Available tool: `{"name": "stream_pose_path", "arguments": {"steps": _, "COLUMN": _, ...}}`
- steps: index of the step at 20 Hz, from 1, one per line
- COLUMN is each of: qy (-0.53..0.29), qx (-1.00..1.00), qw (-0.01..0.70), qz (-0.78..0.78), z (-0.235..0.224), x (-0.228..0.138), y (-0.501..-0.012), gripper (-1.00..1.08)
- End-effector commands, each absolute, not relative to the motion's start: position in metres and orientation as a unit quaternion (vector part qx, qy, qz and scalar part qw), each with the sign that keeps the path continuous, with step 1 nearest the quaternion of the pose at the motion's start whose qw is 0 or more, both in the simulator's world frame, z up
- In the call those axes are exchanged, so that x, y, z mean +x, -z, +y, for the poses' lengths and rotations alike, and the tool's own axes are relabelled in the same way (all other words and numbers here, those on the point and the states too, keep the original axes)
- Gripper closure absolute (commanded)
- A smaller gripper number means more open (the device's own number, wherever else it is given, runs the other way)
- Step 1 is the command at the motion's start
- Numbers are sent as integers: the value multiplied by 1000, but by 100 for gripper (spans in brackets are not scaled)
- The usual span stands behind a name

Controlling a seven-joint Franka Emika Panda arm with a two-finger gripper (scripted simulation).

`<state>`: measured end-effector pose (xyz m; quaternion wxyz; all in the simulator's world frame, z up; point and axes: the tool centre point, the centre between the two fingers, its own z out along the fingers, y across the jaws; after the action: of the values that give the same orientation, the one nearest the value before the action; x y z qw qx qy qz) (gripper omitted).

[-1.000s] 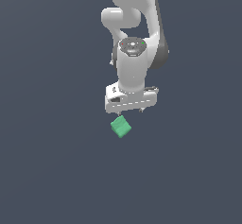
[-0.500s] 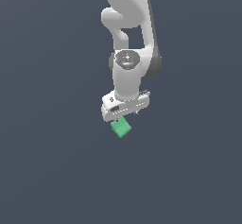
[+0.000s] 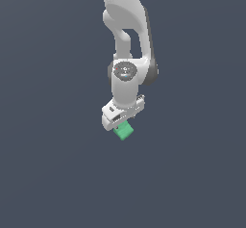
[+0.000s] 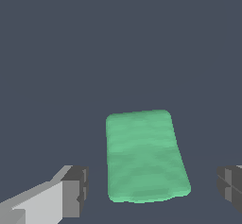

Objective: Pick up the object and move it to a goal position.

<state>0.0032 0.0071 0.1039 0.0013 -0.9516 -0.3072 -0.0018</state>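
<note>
Fingers (image 4: 75, 192) spread wide, the white gripper (image 4: 151, 190) has dropped from above to straddle the green cube (image 3: 124, 131) on the grey floor, untouched; closing looks the likely next step.

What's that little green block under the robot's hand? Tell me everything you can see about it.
The green cube is small, plain and matte, with softly rounded edges and no markings. It lies on the flat dark grey surface, turned at an angle in the exterior view, partly hidden beneath the white gripper. In the wrist view it sits between the two open dark fingertips, with a gap on each side, so nothing grips it.
</note>
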Motion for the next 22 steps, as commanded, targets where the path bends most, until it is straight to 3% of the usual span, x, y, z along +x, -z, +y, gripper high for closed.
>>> {"name": "stream_pose_path", "arguments": {"steps": 1, "qy": 1, "qx": -945, "qw": 1, "qz": -326, "z": 5, "x": 3, "y": -98, "gripper": -92}}
{"name": "stream_pose_path", "arguments": {"steps": 14, "qy": 0, "qx": -937, "qw": 0, "qz": -351, "z": 1, "x": 2, "y": -87, "gripper": -92}}
{"name": "stream_pose_path", "arguments": {"steps": 22, "qy": 0, "qx": -936, "qw": 0, "qz": -352, "z": 2, "x": 0, "y": -51, "gripper": -92}}
